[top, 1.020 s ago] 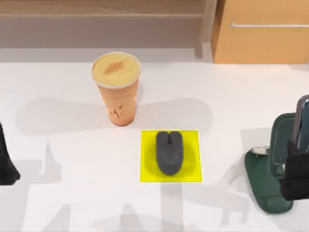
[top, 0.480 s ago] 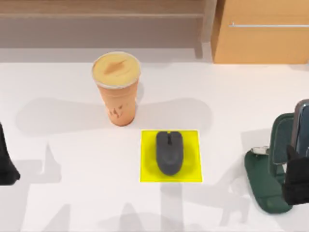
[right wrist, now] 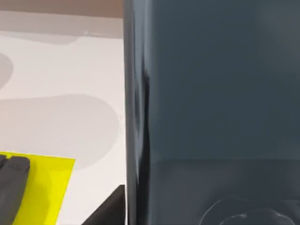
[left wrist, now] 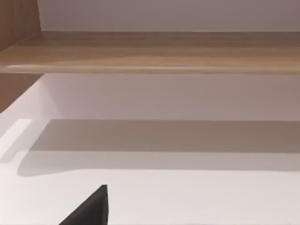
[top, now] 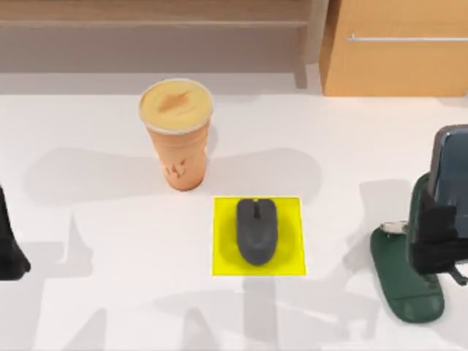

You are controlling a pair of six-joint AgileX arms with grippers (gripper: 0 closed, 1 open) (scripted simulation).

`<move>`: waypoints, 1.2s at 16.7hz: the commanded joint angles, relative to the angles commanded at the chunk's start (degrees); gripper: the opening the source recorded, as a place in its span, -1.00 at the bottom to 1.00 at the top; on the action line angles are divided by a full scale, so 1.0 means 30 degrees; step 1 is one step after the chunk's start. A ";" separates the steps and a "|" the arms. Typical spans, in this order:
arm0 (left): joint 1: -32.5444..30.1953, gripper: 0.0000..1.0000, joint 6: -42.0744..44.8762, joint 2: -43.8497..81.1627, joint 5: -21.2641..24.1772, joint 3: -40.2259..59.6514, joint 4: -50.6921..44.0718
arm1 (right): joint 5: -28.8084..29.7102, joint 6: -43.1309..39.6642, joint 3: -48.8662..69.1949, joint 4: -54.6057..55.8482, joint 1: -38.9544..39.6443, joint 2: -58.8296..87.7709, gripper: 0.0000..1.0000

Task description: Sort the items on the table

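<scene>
- Presently, right gripper [top: 441, 241]: at the table's right edge, over the stand [top: 406, 281]. It looks clamped on the phone, though the fingertips themselves are hard to make out from above.
- Phone [top: 453, 179]: slate-grey slab, upright, held against the stand's back at the far right. In the right wrist view it rises close before the camera [right wrist: 211, 108].
- Stand: dark green, with its oval foot on the table [top: 95, 146] and its back rising behind the phone.
- Mouse [top: 257, 230]: dark grey, lying on the yellow square [top: 223, 256] at mid-table, well apart from my right gripper.
- Cup [top: 176, 135]: orange, open, upright, left of centre, near the square's far-left corner but apart from it.
- Left gripper [top: 7, 241]: parked at the table's left edge; I cannot tell how its fingers stand.
- Cabinet [top: 395, 47]: wooden, with a metal handle, beyond the table at the right.
- Step in hand, as I judge it: seating the phone in the stand.
- Method: keep the slab upright and parallel to the stand's back, lower it squarely into the cradle, and let go only once it rests there. A tilted release could tip it off the table edge.
</scene>
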 joint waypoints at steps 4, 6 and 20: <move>0.0000 1.00 0.0000 0.0000 0.0000 0.0000 0.0000 | -0.0173 -0.0508 -0.0422 0.1902 -0.0668 0.1287 -1.00; 0.0000 1.00 0.0000 0.0000 0.0000 0.0000 0.0000 | -0.0174 -0.0525 -0.0437 0.1973 -0.0688 0.1338 -1.00; 0.0000 1.00 0.0000 0.0000 0.0000 0.0000 0.0000 | -0.0174 -0.0525 -0.0437 0.1973 -0.0688 0.1338 0.81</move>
